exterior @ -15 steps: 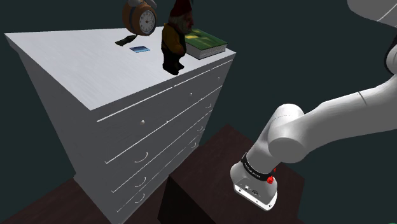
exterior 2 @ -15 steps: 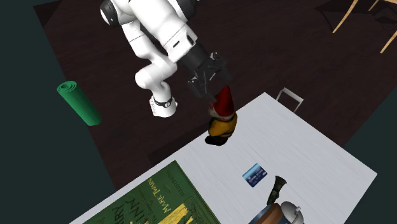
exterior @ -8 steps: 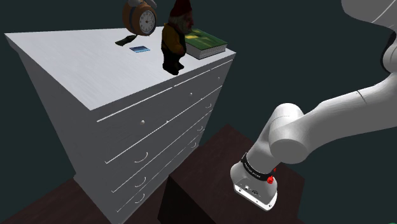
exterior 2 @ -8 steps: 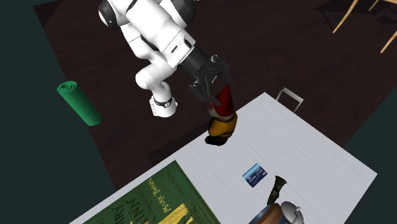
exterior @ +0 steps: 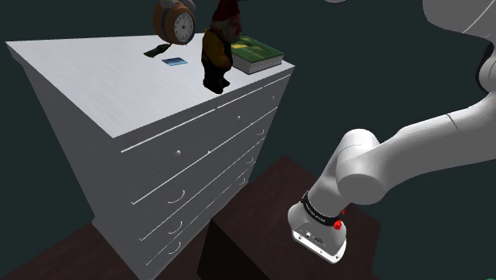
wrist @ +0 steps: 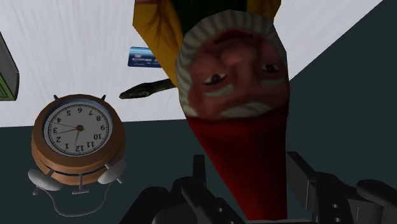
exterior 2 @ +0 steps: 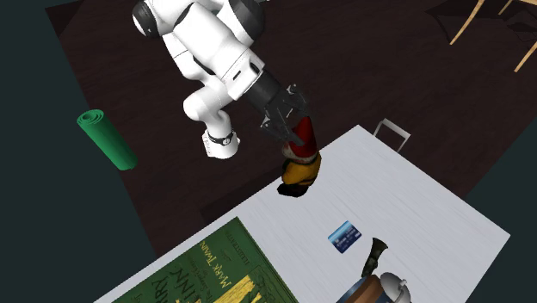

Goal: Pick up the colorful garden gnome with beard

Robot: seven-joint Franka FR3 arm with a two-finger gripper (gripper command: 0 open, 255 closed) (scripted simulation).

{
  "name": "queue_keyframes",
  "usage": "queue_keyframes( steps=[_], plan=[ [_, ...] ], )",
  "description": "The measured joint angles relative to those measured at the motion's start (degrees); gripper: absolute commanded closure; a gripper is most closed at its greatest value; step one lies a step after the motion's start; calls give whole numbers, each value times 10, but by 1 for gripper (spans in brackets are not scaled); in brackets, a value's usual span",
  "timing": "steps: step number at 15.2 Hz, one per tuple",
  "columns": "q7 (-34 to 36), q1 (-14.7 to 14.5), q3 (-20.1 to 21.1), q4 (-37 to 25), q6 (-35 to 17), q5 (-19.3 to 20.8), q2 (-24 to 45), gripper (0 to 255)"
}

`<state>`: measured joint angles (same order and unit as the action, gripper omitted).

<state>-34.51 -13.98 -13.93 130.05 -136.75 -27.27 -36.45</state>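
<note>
The garden gnome [exterior: 218, 48] has a red pointed hat, white beard and yellow coat. It stands upright near the front edge of the white dresser top [exterior: 95, 79]. In the second exterior view my gripper [exterior 2: 288, 120] hangs right over the gnome [exterior 2: 301, 162], at the tip of its hat. The wrist view looks down on the gnome's face [wrist: 232, 76]. The red hat rises between the two black fingers [wrist: 198, 188] of the gripper [wrist: 249, 191]. They stand apart on either side of the hat, close to it without clasping it.
On the dresser [exterior 2: 422, 202] behind the gnome are a round alarm clock [wrist: 77, 133], a blue card [wrist: 143, 57], a small dark object [wrist: 146, 89] and a green book [exterior: 256, 56]. A green rolled mat [exterior 2: 107, 139] lies on the dark floor.
In the second exterior view the gripper has swung in and come down from beside the gnome's hat to over its tip. The gnome and the other things have not moved.
</note>
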Motion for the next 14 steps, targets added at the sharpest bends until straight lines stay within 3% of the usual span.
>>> queue_keyframes(
  steps=[7,14],
  plan=[
    [1,1,0,-2,3,1,0,255],
    [26,5,4,-59,46,14,12,255]
  ],
)
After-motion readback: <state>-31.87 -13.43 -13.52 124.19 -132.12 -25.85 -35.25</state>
